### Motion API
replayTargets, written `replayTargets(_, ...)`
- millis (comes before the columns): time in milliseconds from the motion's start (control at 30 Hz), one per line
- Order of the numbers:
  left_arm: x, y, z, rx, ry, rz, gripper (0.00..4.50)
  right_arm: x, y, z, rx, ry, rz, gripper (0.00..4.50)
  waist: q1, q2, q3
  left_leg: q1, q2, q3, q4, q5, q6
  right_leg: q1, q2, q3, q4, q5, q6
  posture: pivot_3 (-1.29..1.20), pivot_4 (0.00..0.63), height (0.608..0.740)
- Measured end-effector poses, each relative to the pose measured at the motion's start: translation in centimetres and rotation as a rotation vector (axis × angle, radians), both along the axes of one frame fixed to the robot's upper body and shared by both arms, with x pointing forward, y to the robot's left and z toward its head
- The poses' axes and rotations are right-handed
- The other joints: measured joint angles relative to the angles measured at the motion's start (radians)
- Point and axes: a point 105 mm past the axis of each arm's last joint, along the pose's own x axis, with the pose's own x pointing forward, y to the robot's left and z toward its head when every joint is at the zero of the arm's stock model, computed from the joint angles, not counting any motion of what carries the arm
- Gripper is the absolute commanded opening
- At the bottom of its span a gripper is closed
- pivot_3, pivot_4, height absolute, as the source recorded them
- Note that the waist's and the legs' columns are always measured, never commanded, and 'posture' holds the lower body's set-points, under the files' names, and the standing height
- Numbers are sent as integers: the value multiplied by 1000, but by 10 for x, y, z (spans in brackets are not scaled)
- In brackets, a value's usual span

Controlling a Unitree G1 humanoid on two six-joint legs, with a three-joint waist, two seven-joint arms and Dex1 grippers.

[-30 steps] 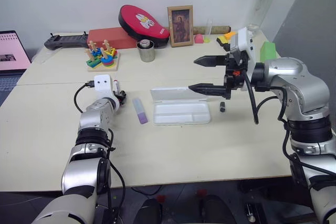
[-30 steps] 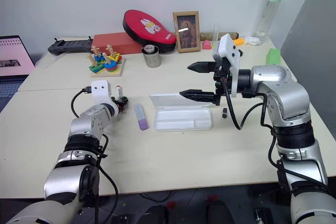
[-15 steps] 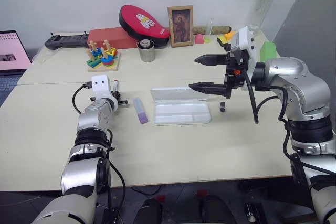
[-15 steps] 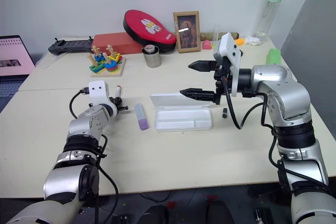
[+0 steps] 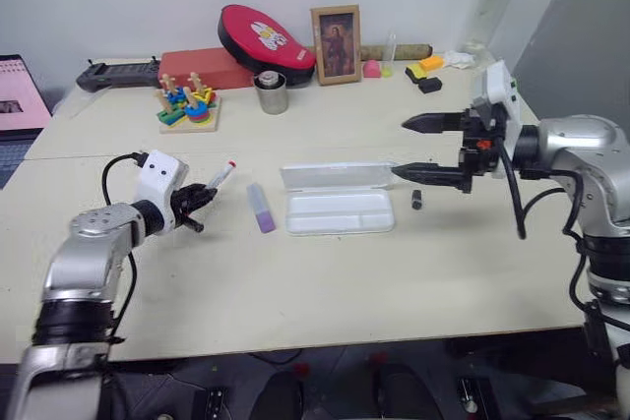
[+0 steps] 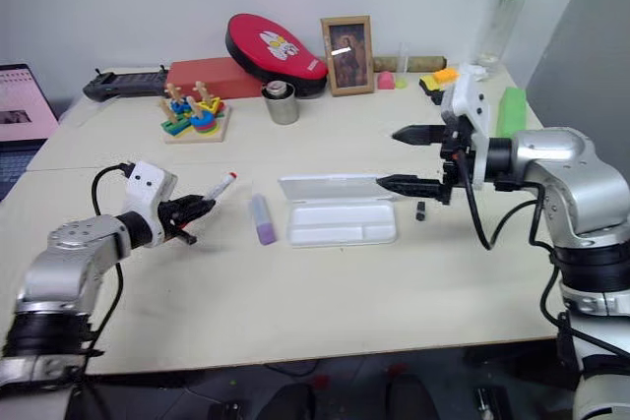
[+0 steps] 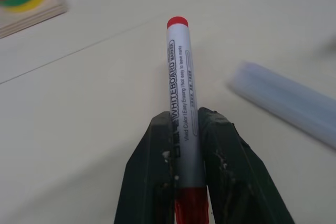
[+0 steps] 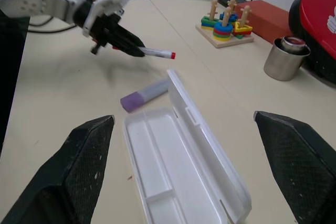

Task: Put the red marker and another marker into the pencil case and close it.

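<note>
Your left gripper [image 7: 185,182] is now clamped on the red marker [image 7: 181,98]. A second ago its fingers were down at the table over the pen; since then they have closed on the barrel near the red-capped end and the arm has lifted and pulled back toward you, so the marker is clear of the table with its free red tip pointing forward and to the right. That settles the pick-up of the first item; what remains is carrying it across, fetching the second marker and shutting the lid.

Working outward from that gripper: the lavender marker [image 5: 260,208] lies flat on the table just beyond the pen's tip, to the gripper's right, not touching it. Further right again is the pencil case [image 5: 340,211], open, with its lid [image 5: 335,175] folded back on the far side and its tray empty. You will likely have to pass over the lavender marker to reach the tray.

Your right gripper [image 5: 426,148] has drifted a little to the right and hangs above the table past the case's far end, its two fingers spread wide with nothing between them. A small black object [image 5: 416,200] sits on the table below it, beside the case.
</note>
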Motion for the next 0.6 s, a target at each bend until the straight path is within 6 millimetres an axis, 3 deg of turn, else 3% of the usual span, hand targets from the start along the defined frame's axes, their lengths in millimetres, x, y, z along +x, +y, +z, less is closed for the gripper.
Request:
replayTargets(133,-10,-27,10,53,7,-228,424,-3,2,1,-1,-10,9,4500,10,1,0,0,0,0,0,0,2,0,0,0,-1,1,2,0,150,740)
replayTargets(300,-1,-79,26,111,-83,-451,424,-9,2,-1,10,-22,-2,4500,17,0,0,-1,0,1,4,1,3,1,1,1,-2,3,5,0,150,740)
replayTargets(433,9,-118,18,145,-127,-567,424,-11,-2,-4,9,-23,-45,4500,16,0,0,-1,0,1,4,1,3,1,1,0,-1,3,5,0,150,740)
replayTargets(600,22,-130,6,202,-128,-598,424,-12,-9,-4,9,-24,-90,4500,3,0,0,-2,0,1,4,1,3,0,1,1,-2,3,5,0,150,740)
